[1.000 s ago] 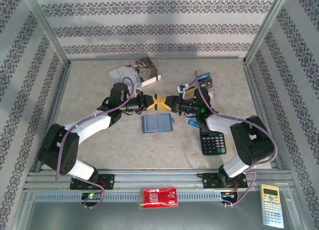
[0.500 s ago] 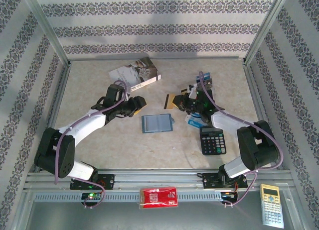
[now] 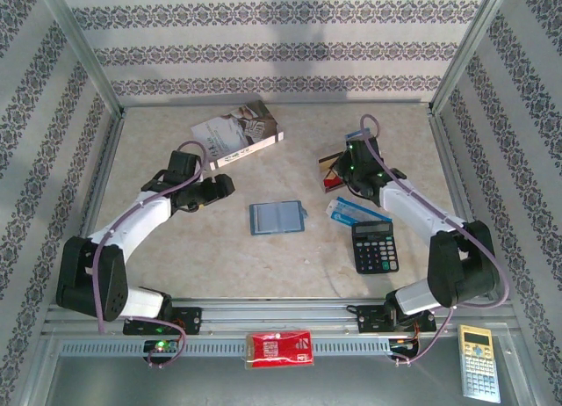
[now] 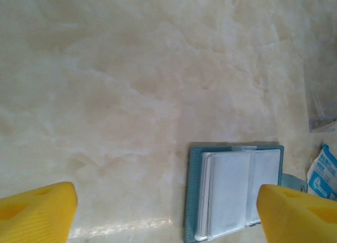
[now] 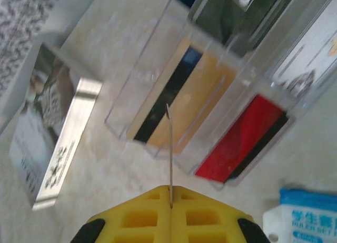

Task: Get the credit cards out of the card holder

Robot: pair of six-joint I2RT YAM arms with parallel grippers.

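The card holder lies open on the table's middle, blue-grey with clear slot pockets; it shows again as the card holder in the left wrist view. My left gripper hovers to its left, open and empty, its yellow fingertips spread wide around my left gripper's gap. My right gripper is at the back right, shut on a credit card seen edge-on as a thin line rising from my right gripper. It hangs just above a clear rack holding a tan card and a red card.
A grey-white book lies at the back left, the same book beside the rack. A black calculator and a blue-white packet sit right of the holder. A red item and a pale calculator rest off the table at the front.
The grippers met over the table's middle; the left opened and drew back left. The right swung to the back right with the card, now over the clear rack.
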